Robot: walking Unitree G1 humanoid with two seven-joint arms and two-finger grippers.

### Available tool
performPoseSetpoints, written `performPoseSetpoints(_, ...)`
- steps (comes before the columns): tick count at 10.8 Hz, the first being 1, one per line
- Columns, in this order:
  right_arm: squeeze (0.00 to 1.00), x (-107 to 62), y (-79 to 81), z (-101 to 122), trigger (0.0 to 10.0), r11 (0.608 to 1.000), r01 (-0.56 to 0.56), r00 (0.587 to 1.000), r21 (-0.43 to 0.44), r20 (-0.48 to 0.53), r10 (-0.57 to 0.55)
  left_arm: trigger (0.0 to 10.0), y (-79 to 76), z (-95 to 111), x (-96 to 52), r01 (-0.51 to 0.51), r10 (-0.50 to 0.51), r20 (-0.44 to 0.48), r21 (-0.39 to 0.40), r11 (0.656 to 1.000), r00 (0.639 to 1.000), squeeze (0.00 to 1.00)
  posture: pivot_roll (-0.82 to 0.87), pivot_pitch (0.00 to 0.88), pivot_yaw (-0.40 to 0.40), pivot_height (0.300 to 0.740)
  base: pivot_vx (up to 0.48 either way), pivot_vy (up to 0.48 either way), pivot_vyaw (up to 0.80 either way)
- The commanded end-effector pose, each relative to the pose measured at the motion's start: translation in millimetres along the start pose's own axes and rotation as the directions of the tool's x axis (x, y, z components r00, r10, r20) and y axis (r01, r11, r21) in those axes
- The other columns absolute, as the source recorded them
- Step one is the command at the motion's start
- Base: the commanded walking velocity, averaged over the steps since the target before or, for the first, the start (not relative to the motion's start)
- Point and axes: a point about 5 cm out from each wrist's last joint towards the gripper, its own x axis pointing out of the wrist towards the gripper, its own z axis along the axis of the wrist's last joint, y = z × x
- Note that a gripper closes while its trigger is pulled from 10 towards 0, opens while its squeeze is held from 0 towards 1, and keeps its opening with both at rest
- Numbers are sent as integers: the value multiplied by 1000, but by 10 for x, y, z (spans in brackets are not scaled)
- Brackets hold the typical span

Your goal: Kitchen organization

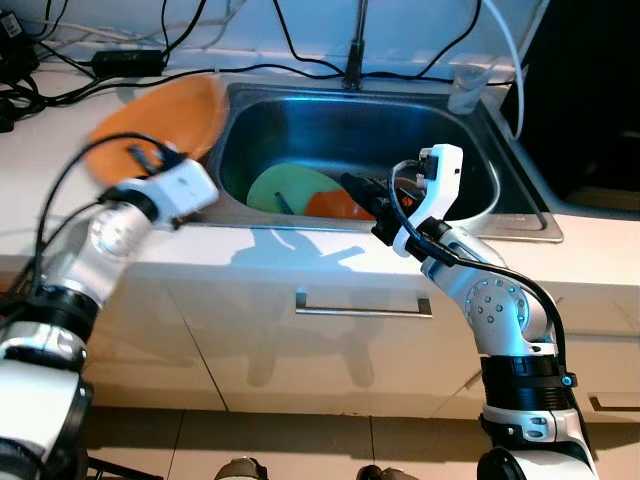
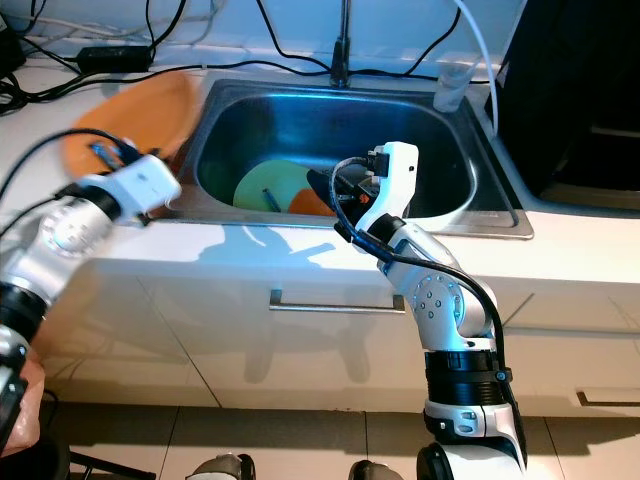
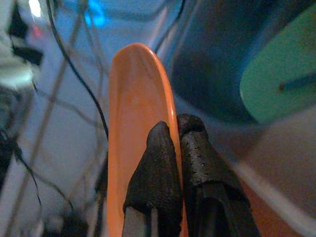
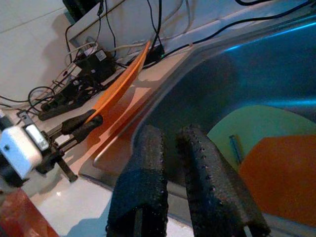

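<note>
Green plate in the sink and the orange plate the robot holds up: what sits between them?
Just the steel sink wall and rim, seen in the left eye view.
</note>
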Motion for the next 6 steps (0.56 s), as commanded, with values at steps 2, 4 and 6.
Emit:
performPoseSetpoints(2,59,-31,-82,51,10000,1000,21,1000,18,15,-21,0,102,272,21,-141,125,180,79,987,976,0,-4,87,-5,740,0,0,0)
performPoseSetpoints(4,55,-35,-164,150,10000,999,39,998,29,43,-40,0,91,504,10,-249,203,312,115,962,928,0,-5,91,-9,740,0,0,0)
performPoseSetpoints(6,51,-11,-270,306,10000,994,24,997,105,72,-32,0,-62,713,-28,-287,194,449,148,946,872,0,-6,96,-11,740,0,0,0)
